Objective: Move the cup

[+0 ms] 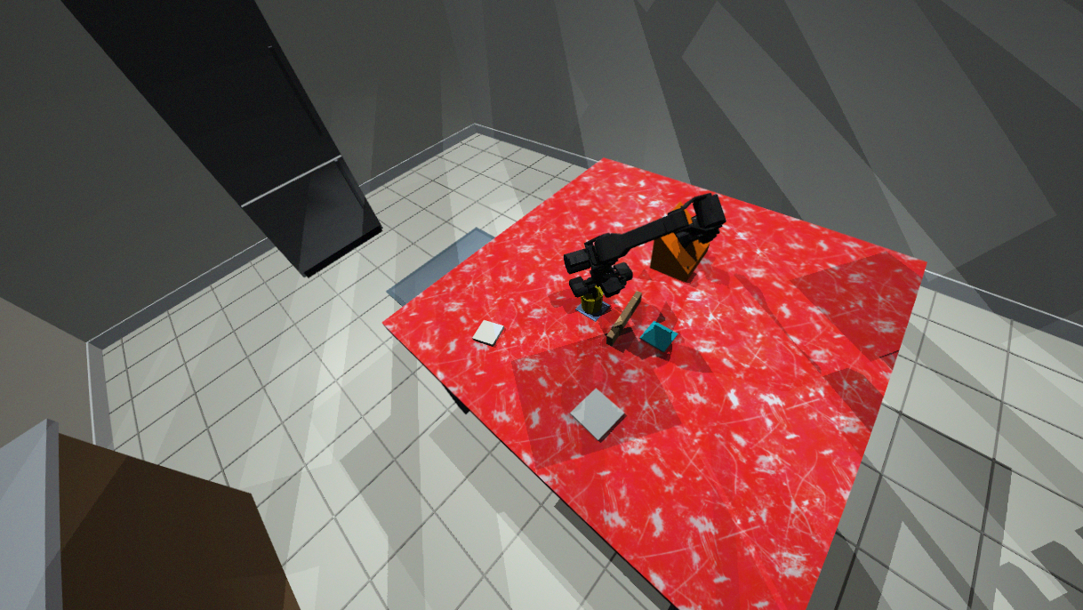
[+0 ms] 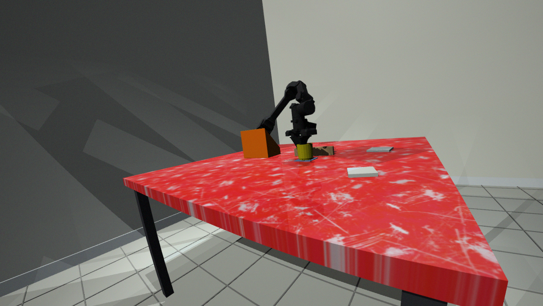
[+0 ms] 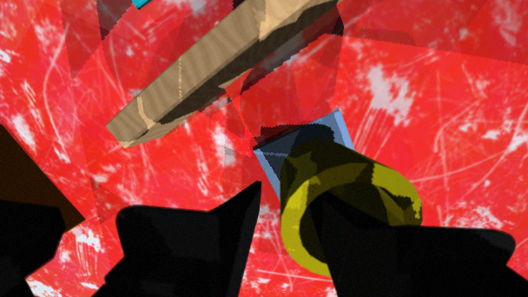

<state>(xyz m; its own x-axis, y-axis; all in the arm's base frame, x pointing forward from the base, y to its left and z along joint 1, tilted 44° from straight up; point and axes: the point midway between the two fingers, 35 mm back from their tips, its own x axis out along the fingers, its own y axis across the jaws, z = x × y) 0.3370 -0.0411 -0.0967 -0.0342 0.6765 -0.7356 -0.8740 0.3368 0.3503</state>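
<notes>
A yellow cup stands upright on a small blue pad. My gripper is down at the cup's rim and open. One finger is inside the cup and the other is outside, so they straddle its wall. The fingers and shadow hide the inside of the cup, so I see no marbles. A cyan pad lies to the right, past a wooden block.
A tan wooden block lies between the cup and the cyan pad. An orange block stands at the arm's base. Two white slabs lie nearer the table's edge.
</notes>
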